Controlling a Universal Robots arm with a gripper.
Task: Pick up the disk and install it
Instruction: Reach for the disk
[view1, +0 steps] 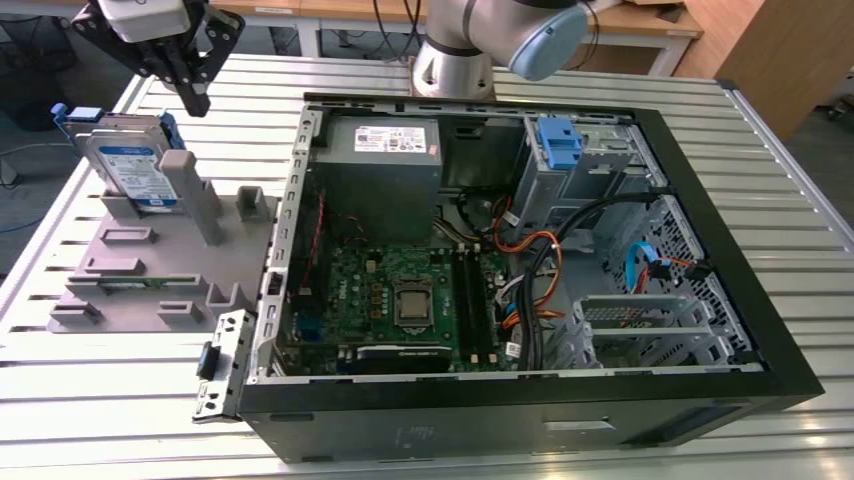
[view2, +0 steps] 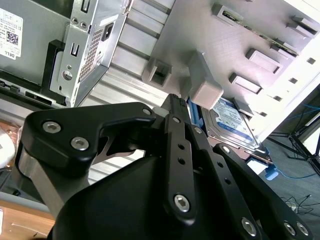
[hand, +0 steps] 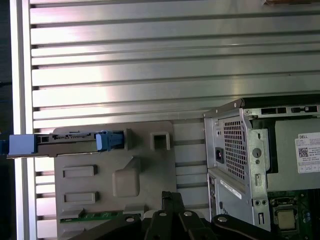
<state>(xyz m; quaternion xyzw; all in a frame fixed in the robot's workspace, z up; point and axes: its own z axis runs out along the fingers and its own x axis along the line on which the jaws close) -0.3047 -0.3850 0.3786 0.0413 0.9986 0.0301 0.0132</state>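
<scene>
While the disk (view1: 134, 170) stands untouched, stage: pick-up not yet made.
Gripper (view1: 200, 103): fingers pressed together on nothing; it hangs above the disk's upper edge, slightly toward the exterior view's right and clearly apart from it.
Disk position: upright on edge in a slot of the grey stand (view1: 134, 265), on the slatted table (view1: 80, 400), at the exterior view's left of the open computer case (view1: 741, 240).
Long axis: in the first wrist view the disk (hand: 70, 141) is a thin strip pointing toward the case wall, so its narrow top edge faces the fingers.
Materials: silver-grey metal, glossy white-and-blue label, blue plastic carrier (hand: 110, 141); stand matte and blocky; fingers black bolted links.
</scene>
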